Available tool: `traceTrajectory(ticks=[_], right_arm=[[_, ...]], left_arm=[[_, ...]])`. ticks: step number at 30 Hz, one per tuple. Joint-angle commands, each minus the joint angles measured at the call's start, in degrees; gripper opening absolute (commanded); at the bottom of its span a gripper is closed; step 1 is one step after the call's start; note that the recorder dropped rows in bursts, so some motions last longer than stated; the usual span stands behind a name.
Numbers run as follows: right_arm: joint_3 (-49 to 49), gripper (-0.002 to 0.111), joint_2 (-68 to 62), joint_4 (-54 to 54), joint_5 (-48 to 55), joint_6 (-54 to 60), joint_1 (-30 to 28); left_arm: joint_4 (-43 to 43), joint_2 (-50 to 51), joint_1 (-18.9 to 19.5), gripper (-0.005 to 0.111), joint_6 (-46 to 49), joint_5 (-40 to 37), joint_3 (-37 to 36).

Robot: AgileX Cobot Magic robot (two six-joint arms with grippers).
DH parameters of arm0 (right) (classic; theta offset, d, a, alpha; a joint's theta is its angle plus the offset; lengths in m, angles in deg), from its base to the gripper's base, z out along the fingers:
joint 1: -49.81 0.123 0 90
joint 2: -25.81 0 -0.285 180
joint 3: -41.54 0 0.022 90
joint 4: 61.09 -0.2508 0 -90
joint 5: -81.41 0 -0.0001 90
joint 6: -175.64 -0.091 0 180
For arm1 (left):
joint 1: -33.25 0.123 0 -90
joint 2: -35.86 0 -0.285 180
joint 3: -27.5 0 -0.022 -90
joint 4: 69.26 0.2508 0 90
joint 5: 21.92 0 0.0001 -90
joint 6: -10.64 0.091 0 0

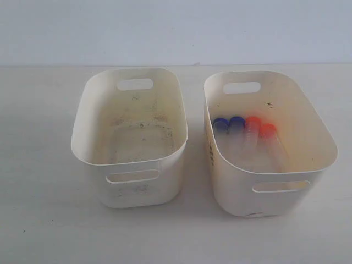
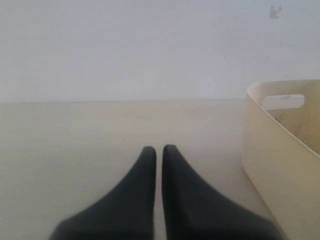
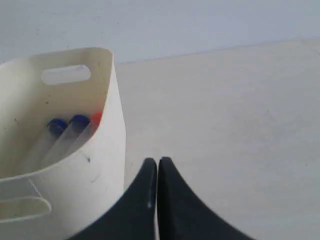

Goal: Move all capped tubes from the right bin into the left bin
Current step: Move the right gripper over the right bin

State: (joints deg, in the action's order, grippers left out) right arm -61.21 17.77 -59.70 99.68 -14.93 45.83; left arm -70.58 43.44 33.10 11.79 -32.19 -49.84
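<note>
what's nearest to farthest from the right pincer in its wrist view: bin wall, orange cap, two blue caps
1. bin wall, beside the right pincer
2. orange cap, behind that wall
3. blue cap beside the orange
4. other blue cap, farthest across

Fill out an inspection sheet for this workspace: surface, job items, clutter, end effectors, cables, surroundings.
Surface: pale matte table; both bins stand on it side by side.
Job's things: right bin holds two blue-capped tubes and two orange-red-capped tubes, lying side by side. Left bin holds no tubes; dark specks on its floor.
Clutter: nothing seen.
End effectors: left end effector shut and empty, well above the table beside the left bin. Right end effector shut and empty, outside the right bin.
Cables: nothing seen.
Surroundings: plain pale wall behind the table.
</note>
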Motion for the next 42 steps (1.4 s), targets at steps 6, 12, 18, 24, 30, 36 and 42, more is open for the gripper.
traceTrajectory(ticks=[6,12,18,24,30,36,42], right_arm=[[-0.03,0.001,0.25,0.63,-28.61,0.61,-0.14],[-0.03,0.001,0.25,-0.04,-59.8,0.45,-0.14],[-19.39,0.001,-10.09,-16.92,-31.4,18.2,-0.14],[-38.61,0.001,-37.65,-19.22,19.43,21.08,-0.02],[-41.77,0.001,-46.05,-25.39,16.88,22.49,-0.02],[-54.35,0.001,-55.67,-25.99,29.35,21.54,-0.02],[-64.92,0.001,-64.64,-24.93,38.28,18.7,3.26]], left_arm=[[-0.19,0.2,-0.41,0.004,-0.24,0.42,0.12],[-0.19,0.2,-0.41,0.004,-0.24,0.42,0.12],[-0.19,0.2,-0.41,0.004,-0.24,0.42,0.12],[-0.19,0.2,-0.41,0.004,-0.24,0.42,0.12],[-0.19,0.2,-0.41,0.004,-0.24,0.42,0.12],[-0.19,0.2,-0.41,0.004,-0.24,0.42,0.12],[-0.19,0.2,-0.41,0.004,-0.24,0.42,0.12]])
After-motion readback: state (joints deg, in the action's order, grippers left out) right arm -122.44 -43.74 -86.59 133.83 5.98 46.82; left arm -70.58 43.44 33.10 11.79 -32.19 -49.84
